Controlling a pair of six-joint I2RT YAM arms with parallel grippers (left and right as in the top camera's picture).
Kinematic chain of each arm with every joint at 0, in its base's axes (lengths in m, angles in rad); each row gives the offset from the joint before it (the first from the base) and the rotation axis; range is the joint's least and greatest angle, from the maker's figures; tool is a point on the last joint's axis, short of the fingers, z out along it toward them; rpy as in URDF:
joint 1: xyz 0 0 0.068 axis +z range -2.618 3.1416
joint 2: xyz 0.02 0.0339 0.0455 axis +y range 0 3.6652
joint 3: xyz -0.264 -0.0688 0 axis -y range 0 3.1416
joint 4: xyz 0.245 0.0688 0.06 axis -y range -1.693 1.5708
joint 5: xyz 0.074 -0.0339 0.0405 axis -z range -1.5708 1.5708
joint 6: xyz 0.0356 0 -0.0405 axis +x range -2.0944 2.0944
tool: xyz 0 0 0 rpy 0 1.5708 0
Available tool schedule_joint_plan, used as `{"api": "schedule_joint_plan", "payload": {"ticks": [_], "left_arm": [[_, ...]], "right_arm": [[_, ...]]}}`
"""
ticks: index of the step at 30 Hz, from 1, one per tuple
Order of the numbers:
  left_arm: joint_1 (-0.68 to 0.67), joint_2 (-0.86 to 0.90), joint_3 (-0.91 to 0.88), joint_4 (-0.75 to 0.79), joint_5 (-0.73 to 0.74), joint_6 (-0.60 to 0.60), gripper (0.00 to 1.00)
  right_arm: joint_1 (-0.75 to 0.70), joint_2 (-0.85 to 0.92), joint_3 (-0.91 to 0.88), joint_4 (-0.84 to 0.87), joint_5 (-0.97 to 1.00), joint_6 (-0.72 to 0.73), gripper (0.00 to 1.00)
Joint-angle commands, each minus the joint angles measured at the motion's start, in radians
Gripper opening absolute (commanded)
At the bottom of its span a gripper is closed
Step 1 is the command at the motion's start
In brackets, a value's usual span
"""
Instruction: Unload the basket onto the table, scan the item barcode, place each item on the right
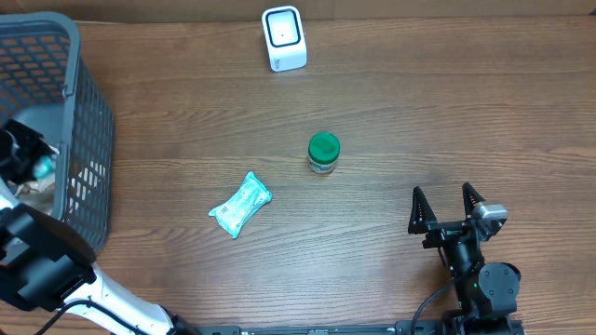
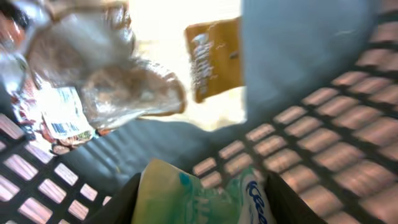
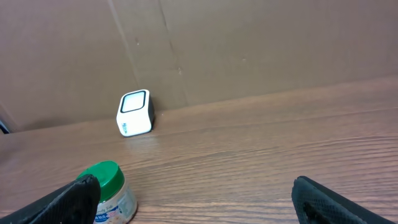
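Basket (image 1: 88,140) holds crumpled packets (image 2: 124,87) (one barcoded); left claw (image 2: 202,205) grips a green-white packet (image 2: 168,199) inside; right claw (image 1: 443,194) gapes open.

Overhead looks down; left wrist sits inside the basket (image 2: 348,118), right wrist faces scanner (image 3: 134,112).

The bench (image 1: 391,102) is mid-brown with fine wood grain. The right hand (image 1: 447,207) is black. Ahead of it and to its left is a jar (image 1: 323,154) with a bright green lid and pale printed sides. Farther ahead is a white scanner (image 1: 284,37) with a pale, dark-rimmed window. A teal-and-white printed packet (image 1: 240,205) lies left of the jar. The basket (image 1: 88,140) is a grey lattice. The left hand (image 2: 199,208) is dark, with a pale green and white pouch (image 2: 180,193) lettered in blue between its fingers. Beyond that are a mustard-yellow sachet (image 2: 214,56) and a clear wrapper (image 2: 124,87) with a white barcode label (image 2: 62,118).
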Motion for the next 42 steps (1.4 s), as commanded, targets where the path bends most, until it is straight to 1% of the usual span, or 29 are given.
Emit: {"api": "schedule_joint_plan", "payload": {"ticks": [1,3,8,10,12,15,19,22,27,30,33,35,38,42], "left_arm": [[-0.006,0.001,0.177,-0.047,0.105,0.059,0.36],[-0.007,0.001,0.279,-0.089,0.175,0.079,0.37],[-0.035,-0.005,0.516,-0.210,0.294,0.105,0.38],[-0.057,-0.024,0.564,-0.215,0.343,0.140,0.38],[-0.090,-0.062,0.569,-0.214,0.372,0.140,0.39],[-0.151,-0.109,0.569,-0.214,0.368,0.146,0.39],[-0.257,-0.143,0.567,-0.215,0.365,0.186,0.39],[-0.363,-0.146,0.559,-0.215,0.292,0.185,0.38],[-0.575,-0.146,0.443,-0.215,0.120,0.180,0.38],[-0.694,-0.145,0.299,-0.214,0.016,0.151,0.37],[-0.779,-0.144,0.146,-0.191,-0.081,0.107,0.37],[-0.828,-0.144,0.035,-0.141,-0.102,0.085,0.37],[-0.888,-0.143,-0.133,-0.025,-0.101,0.066,0.38],[-0.935,-0.142,-0.338,0.176,-0.102,0.031,0.39]], "right_arm": [[0.005,-0.012,-0.011,0.003,0.002,0.003,1.00],[0.005,-0.012,-0.011,0.003,0.002,0.003,1.00],[0.005,-0.012,-0.011,0.003,0.002,0.003,1.00],[0.005,-0.012,-0.011,0.003,0.002,0.003,1.00],[0.005,-0.012,-0.011,0.003,0.002,0.003,1.00],[0.005,-0.012,-0.011,0.003,0.002,0.003,1.00],[0.005,-0.012,-0.011,0.003,0.002,0.003,1.00],[0.005,-0.012,-0.011,0.003,0.002,0.003,1.00],[0.005,-0.012,-0.011,0.003,0.002,0.003,1.00],[0.005,-0.012,-0.011,0.003,0.002,0.003,1.00],[0.005,-0.012,-0.011,0.003,0.002,0.003,1.00],[0.005,-0.012,-0.011,0.003,0.002,0.003,1.00],[0.005,-0.012,-0.011,0.003,0.002,0.003,1.00],[0.005,-0.012,-0.011,0.003,0.002,0.003,1.00]]}}
